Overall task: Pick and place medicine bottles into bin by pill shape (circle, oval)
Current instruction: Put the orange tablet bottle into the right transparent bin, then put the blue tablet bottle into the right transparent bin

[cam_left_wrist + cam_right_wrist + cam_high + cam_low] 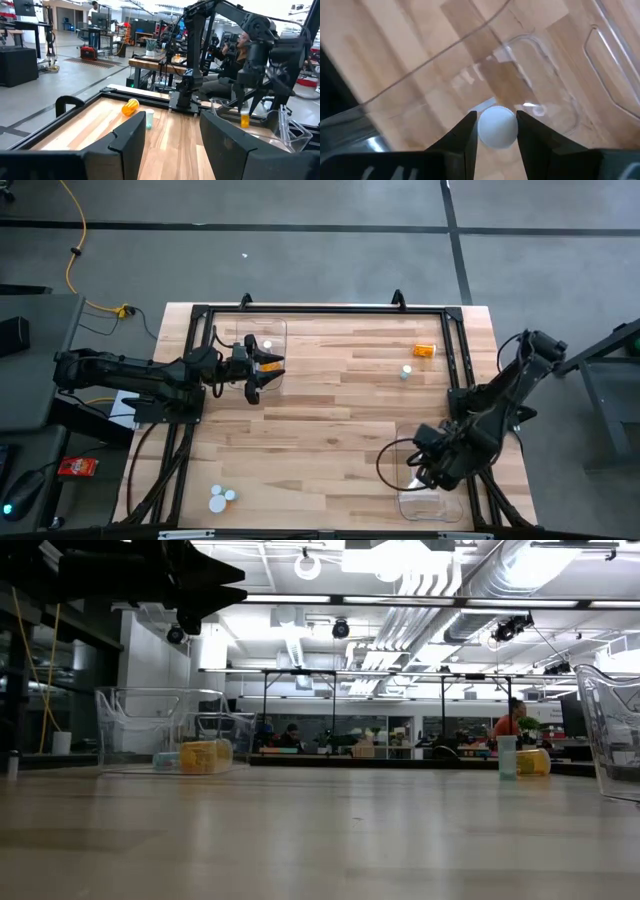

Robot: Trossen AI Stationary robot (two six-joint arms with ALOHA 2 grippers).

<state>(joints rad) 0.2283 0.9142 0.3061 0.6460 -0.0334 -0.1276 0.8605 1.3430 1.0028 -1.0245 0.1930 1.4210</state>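
Small amber bottle (244,120) with a white cap (496,126), pinched tight between the right gripper (496,120) fingers (465,135). Hangs over the clear bin (430,505) at the right near corner of the bench (340,420). Far corner: orange bottle (425,351) lying down, pale bottle (406,371) just beside it. Left gripper (268,370) over the second bin (272,326), fingers apart, holding nothing.

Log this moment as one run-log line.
right gripper: shut on bottle over near-right bin | left gripper: open, over far-left bin | two bottles far right
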